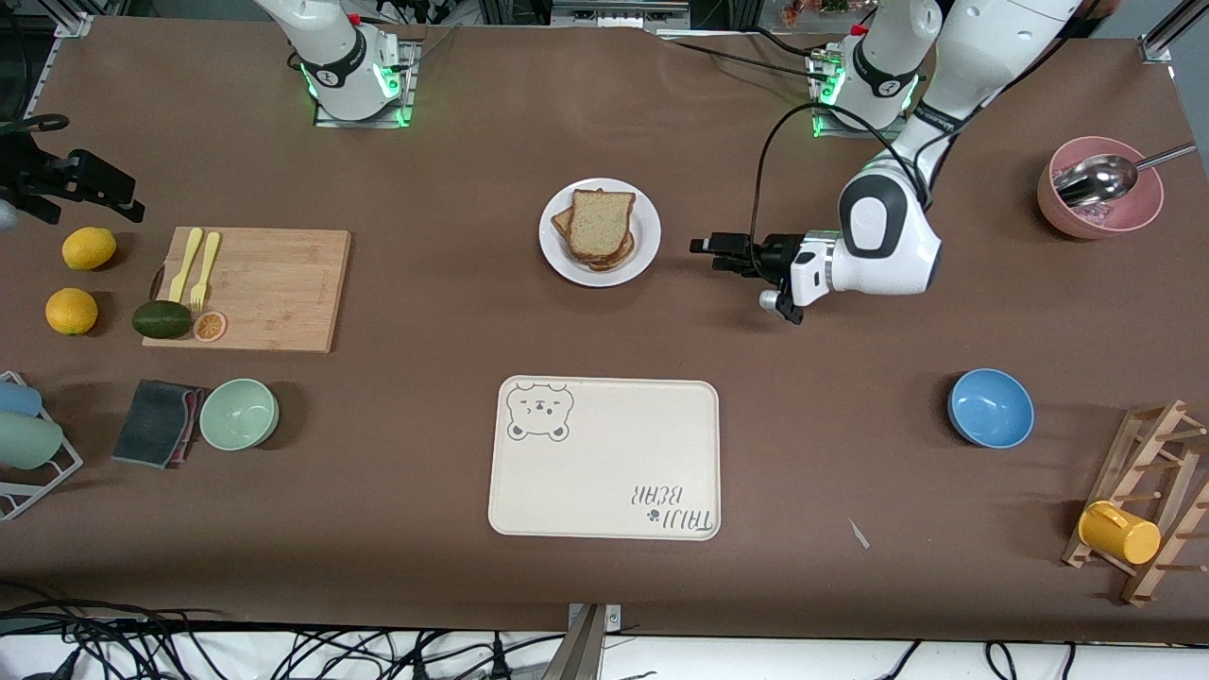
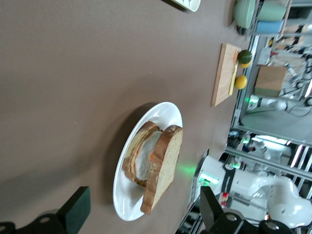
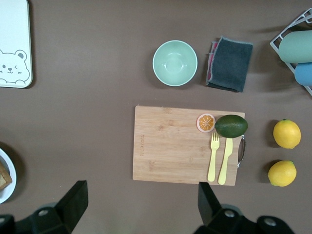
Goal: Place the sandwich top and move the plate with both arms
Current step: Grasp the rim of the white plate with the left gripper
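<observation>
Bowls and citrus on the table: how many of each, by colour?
Green bowl: 1
Blue bowl: 1
Pink bowl, with a metal scoop in it: 1
Whole yellow lemons: 2
Orange slice: 1
Total: 6

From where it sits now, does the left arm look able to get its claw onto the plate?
Probably yes. The left claw is open, low beside the plate on the left arm's side and pointing at it, with only bare table between. The sandwich top already rests on the stack, leaving the rim free.
</observation>
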Robot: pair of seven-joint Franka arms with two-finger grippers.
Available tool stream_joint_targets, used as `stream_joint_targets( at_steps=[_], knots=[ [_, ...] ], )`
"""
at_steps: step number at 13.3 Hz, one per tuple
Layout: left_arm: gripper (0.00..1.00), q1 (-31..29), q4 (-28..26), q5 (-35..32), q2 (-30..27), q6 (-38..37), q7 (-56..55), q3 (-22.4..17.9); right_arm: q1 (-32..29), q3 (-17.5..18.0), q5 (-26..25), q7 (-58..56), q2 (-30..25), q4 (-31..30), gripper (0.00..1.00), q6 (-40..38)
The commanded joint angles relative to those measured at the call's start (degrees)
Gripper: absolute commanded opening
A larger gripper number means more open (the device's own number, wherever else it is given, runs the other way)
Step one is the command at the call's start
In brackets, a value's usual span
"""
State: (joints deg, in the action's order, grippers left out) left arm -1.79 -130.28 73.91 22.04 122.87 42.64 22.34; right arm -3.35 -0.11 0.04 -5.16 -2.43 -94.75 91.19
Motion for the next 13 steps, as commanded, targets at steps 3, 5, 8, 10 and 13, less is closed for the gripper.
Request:
stream_joint_targets(
  at_steps=[3, 5, 8, 10, 13],
  knots=[
    [0.97, 1.43, -3.92, 8.94, -1.57, 4.21, 3.06, 1.3, 1.32, -1.46, -0.66, 0.59, -0.03, 0.53, 1.0, -0.67],
    [0.97, 2.57, -6.2, 15.28, -1.56, 10.94, 8.82, 4.63, 1.59, -1.99, -0.66, 0.59, -0.03, 0.53, 1.0, -0.66],
    [0.98, 2.93, -7.53, 19.7, -1.21, 15.38, 13.08, 7.72, 2.64, -3.4, -0.57, 0.59, -0.03, 0.53, 1.0, -0.75],
    [0.98, 3.98, -7.8, 20.75, -1.21, 15.73, 15.26, 7.72, 2.82, -3.4, -0.48, 0.59, -0.03, 0.53, 1.0, -0.67],
    [0.98, 5.21, -7.8, 26.54, 1.5, 16.43, 25.27, 7.72, 2.73, -3.4, 0.22, 0.59, 0.15, 0.7, 1.0, -1.19]
  ],
)
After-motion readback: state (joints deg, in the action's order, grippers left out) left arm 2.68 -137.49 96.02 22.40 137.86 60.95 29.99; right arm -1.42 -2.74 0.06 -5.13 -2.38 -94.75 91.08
